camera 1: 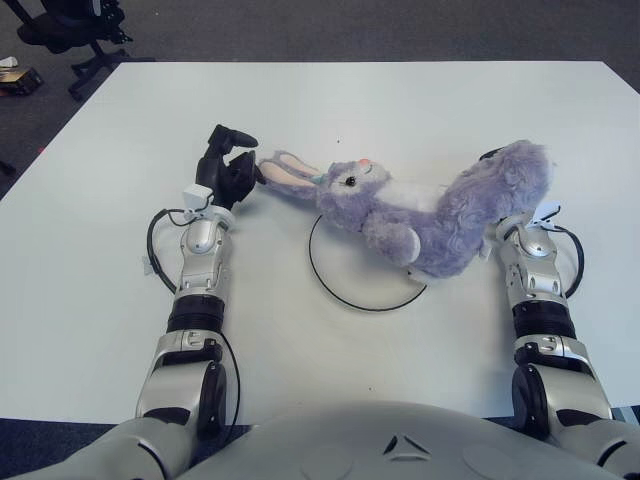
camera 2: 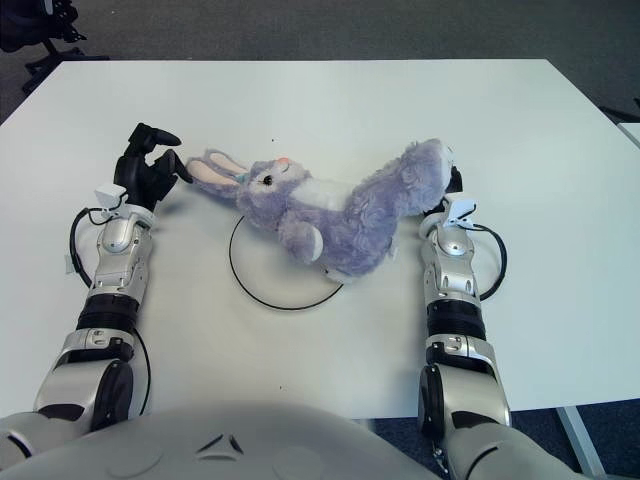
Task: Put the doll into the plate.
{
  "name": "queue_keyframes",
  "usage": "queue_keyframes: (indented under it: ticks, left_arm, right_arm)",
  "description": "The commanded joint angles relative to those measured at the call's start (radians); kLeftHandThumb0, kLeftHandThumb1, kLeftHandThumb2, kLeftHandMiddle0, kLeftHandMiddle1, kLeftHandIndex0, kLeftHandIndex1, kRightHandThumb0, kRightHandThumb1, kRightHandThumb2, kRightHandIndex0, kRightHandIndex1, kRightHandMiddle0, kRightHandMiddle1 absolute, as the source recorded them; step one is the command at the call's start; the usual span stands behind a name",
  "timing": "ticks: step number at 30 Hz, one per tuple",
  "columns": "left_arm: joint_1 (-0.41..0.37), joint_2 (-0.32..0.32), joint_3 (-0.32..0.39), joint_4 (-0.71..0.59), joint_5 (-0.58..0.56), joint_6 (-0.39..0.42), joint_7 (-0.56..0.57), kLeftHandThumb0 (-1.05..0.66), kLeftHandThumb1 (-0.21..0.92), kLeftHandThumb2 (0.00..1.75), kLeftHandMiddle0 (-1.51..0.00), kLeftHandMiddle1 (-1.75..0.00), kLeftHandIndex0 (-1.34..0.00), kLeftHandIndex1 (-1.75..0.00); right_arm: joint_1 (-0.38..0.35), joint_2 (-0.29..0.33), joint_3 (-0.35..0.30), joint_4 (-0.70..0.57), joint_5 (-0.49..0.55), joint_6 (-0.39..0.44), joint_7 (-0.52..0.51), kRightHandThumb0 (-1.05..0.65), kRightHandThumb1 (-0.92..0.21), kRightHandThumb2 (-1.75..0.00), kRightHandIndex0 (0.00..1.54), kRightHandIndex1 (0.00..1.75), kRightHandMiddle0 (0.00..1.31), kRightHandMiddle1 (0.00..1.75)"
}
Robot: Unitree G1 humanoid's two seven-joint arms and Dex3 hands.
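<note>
A purple plush bunny doll [camera 1: 420,215] lies stretched across the table, its belly over the far right part of a white plate with a thin black rim [camera 1: 312,265]. Its long ears [camera 1: 290,172] point left and its head [camera 1: 350,185] is near the plate's far rim. My left hand [camera 1: 232,165] is at the ear tips, fingers mostly curled with one raised, holding nothing. The doll's bushy rear [camera 1: 515,170] covers my right hand [camera 1: 492,156], of which only a dark edge shows above the wrist [camera 1: 528,240].
The white table [camera 1: 400,100] stretches wide behind the doll. An office chair base [camera 1: 75,30] and a small box [camera 1: 20,78] stand on the dark floor beyond the far left corner.
</note>
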Motion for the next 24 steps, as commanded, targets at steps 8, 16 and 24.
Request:
queue_keyframes:
  ticks: [8,16,24]
  left_arm:
    - [0.039,-0.013,0.009,0.046,-0.012,0.082,0.022,-0.35,0.92,0.39,-0.91,-1.75,-0.33,-1.61]
    - [0.038,-0.009,0.007,0.019,-0.008,0.149,0.032,-0.35,0.92,0.43,-0.90,-1.75,-0.29,-1.66]
    - [0.041,-0.006,0.002,0.003,0.002,0.175,0.038,-0.35,0.92,0.44,-0.88,-1.75,-0.28,-1.68]
  right_arm:
    - [0.030,0.011,0.002,0.048,-0.014,-0.022,-0.013,-0.37,-0.77,-0.71,0.83,1.75,0.30,1.75]
    - [0.029,0.016,0.004,0.056,-0.015,-0.042,-0.025,-0.37,-0.75,-0.74,0.84,1.75,0.31,1.75]
    - [0.031,0.017,0.007,0.055,-0.016,-0.047,-0.030,-0.37,-0.74,-0.75,0.85,1.75,0.31,1.75]
